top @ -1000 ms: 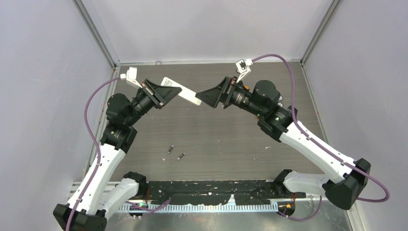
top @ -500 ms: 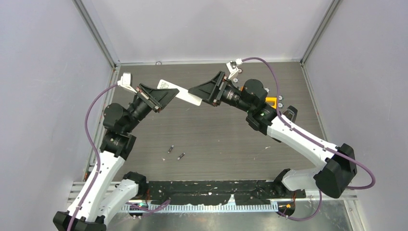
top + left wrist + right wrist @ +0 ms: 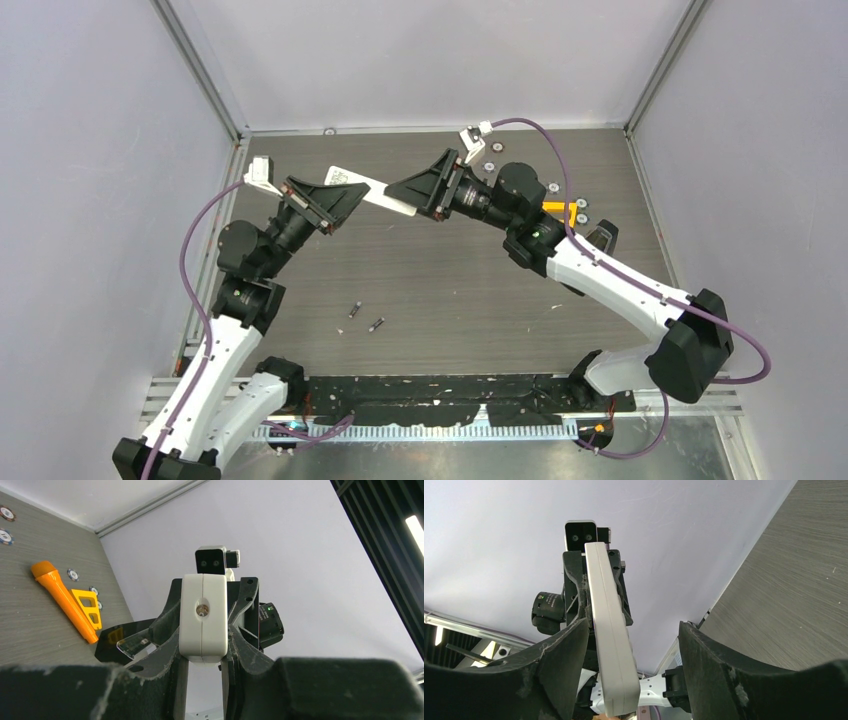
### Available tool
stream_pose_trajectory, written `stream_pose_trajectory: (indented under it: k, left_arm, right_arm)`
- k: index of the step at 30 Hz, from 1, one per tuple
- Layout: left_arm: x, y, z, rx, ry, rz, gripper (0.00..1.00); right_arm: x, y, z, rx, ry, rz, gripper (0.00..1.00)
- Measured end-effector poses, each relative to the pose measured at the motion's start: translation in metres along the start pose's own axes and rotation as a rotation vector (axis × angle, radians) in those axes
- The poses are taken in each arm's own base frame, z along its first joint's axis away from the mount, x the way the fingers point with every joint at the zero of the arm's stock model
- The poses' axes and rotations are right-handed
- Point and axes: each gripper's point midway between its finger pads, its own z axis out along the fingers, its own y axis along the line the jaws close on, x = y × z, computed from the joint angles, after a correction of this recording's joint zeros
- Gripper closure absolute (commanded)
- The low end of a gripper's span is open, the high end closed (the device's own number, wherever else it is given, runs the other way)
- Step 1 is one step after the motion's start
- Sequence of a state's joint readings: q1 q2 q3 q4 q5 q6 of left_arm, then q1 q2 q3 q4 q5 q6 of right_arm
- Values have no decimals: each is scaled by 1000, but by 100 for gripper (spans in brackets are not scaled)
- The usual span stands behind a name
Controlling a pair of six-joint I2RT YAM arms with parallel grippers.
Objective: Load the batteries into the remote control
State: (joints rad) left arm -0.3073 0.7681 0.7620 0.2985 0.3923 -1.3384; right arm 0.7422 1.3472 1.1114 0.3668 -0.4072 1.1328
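Observation:
My left gripper (image 3: 350, 193) is shut on the white remote control (image 3: 385, 198) and holds it level above the far part of the table. In the left wrist view the remote's end face (image 3: 202, 615) sits clamped between my fingers (image 3: 177, 650). My right gripper (image 3: 402, 190) is open, and its jaws straddle the remote's free end. In the right wrist view the remote (image 3: 610, 640) lies close to the left finger (image 3: 569, 650), with a wide gap to the right finger. Two batteries (image 3: 355, 311) (image 3: 377, 324) lie loose on the table near the front centre.
An orange toy microphone (image 3: 556, 207) (image 3: 62, 600) and a yellow piece (image 3: 89, 607) lie at the back right. Small silver discs (image 3: 497, 150) lie scattered near them. Grey walls and metal rails enclose the table.
My right arm has moved left, bringing its open jaws around the remote's free end. My left arm has shifted slightly, still holding the remote.

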Motion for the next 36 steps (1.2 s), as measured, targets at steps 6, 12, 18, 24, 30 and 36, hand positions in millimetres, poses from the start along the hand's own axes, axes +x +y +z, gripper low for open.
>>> stream_pose_trajectory:
  k: [6, 12, 18, 24, 30, 36]
  left_arm:
    - [-2, 1, -3, 6, -25, 5, 100]
    - [-5, 2, -3, 6, -47, -7, 100]
    - [-6, -1, -2, 18, -51, -13, 100]
    - [-7, -1, -2, 18, -54, -21, 100]
    - [-7, 3, -2, 8, -58, -34, 100]
    - [-7, 9, -1, -8, -61, -45, 100]
  right_arm:
    - [0, 2, 1, -5, 3, 2, 40]
    - [1, 1, 2, -9, 9, 2, 31]
    - [2, -1, 5, -11, 14, -1, 26]
    - [1, -1, 11, -20, 24, -5, 29]
    - [2, 0, 12, -25, 29, -6, 43]
    - [2, 3, 11, -41, 30, -14, 62]
